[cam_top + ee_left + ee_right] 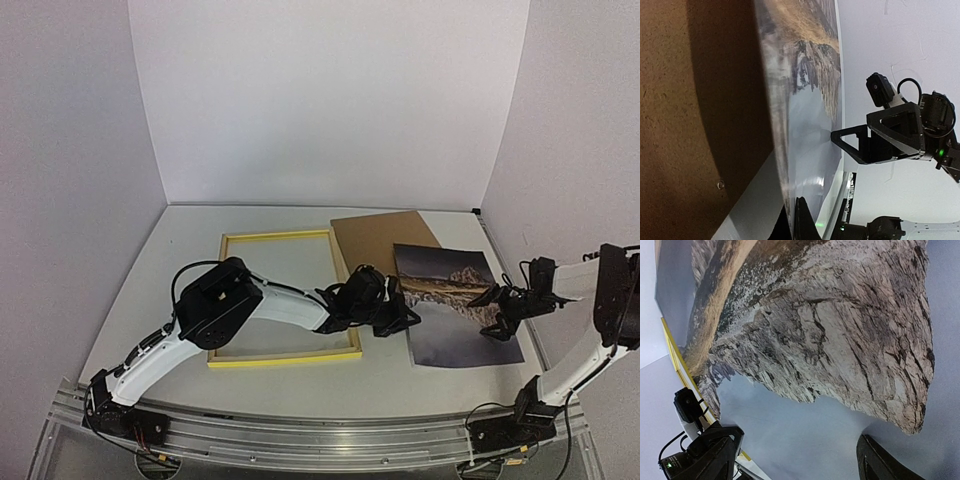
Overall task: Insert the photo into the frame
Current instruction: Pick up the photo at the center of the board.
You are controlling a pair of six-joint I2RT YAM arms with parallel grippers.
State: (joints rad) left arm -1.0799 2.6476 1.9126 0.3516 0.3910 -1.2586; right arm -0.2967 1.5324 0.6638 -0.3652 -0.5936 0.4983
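The photo (455, 300), a mountain mirrored in a lake, lies right of the yellow-edged frame (280, 295). My left gripper (400, 318) is at the photo's left edge. In the left wrist view its jaws (794, 212) are shut on that edge, and the photo (810, 75) curves up off the table. My right gripper (492, 315) hangs open over the photo's right part. One of its fingers (836, 135) meets the print's surface. The photo (815, 340) fills the right wrist view, with one right finger (880, 460) showing above it.
A brown cardboard backing sheet (380, 240) lies behind the photo, partly under it, and shows large in the left wrist view (680, 125). The frame's yellow edge (672, 347) passes beside the print. White walls enclose the table on three sides.
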